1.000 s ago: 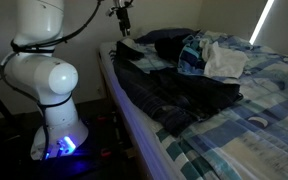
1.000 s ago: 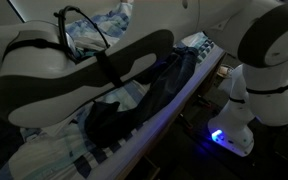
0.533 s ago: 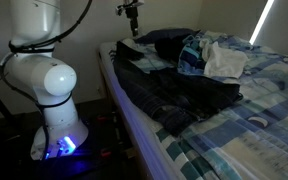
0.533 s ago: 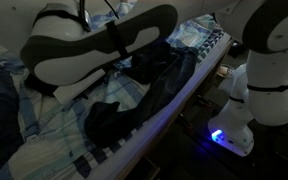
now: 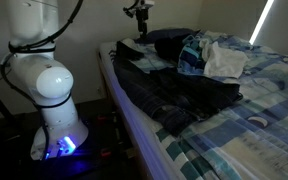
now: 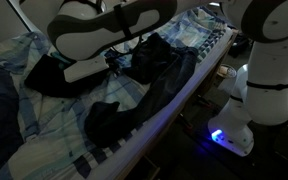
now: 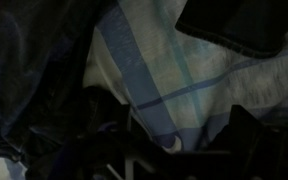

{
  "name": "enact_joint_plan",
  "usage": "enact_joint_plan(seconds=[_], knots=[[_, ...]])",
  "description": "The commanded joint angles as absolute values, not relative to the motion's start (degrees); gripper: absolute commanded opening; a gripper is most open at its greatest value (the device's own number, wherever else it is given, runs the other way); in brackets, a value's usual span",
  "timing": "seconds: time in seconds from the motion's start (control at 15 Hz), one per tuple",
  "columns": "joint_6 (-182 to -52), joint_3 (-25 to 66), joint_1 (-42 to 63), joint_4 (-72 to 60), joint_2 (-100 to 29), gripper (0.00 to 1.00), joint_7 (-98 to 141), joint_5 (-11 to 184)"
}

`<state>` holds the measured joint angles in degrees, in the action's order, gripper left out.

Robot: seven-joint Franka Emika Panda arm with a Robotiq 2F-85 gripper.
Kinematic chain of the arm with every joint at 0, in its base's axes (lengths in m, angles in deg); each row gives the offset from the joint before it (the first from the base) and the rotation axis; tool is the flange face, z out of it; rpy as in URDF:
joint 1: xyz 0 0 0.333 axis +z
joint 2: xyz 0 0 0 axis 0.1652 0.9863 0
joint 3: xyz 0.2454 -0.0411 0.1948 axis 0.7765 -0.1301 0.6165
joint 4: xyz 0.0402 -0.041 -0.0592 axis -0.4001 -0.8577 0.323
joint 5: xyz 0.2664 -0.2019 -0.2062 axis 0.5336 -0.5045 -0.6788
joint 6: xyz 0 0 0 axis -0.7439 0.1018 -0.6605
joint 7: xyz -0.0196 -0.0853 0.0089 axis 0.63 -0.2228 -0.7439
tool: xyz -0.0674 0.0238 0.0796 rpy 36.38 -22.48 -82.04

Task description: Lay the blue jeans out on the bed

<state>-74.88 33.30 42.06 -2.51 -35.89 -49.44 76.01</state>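
Note:
The blue jeans [image 5: 174,90] are a long, nearly black heap of denim along the near side of the bed [image 5: 259,115], which has a plaid cover. In an exterior view the jeans [image 6: 144,90] run down to a bunched end near the mattress edge. My gripper [image 5: 140,28] hangs in the air above the far end of the jeans, touching nothing. In the wrist view my gripper [image 7: 174,140] is open, its dark fingers [image 7: 249,135] framing bare plaid cover [image 7: 164,70], with denim [image 7: 34,70] at the left and top right.
A white cloth [image 5: 224,60] and a small bright-blue garment [image 5: 191,55] lie on the bed behind the jeans. The robot's white base [image 5: 50,141] stands on the floor beside the bed, with a blue light at its foot. A wall rises behind the bed.
The gripper has moved sideways from the bed's corner to above the far end of the jeans. The arm has swung sideways across an exterior view. The jeans have not moved.

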Motion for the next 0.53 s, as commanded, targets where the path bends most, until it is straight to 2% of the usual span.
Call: enact_joint_plan(seconds=[0.0,0.47], knots=[[-77.0,34.3,38.2,-8.6,-40.7,1.00,-57.7,78.0],[-82.9,35.9,32.6,-23.4,-48.7,1.00,-65.9,83.0]])
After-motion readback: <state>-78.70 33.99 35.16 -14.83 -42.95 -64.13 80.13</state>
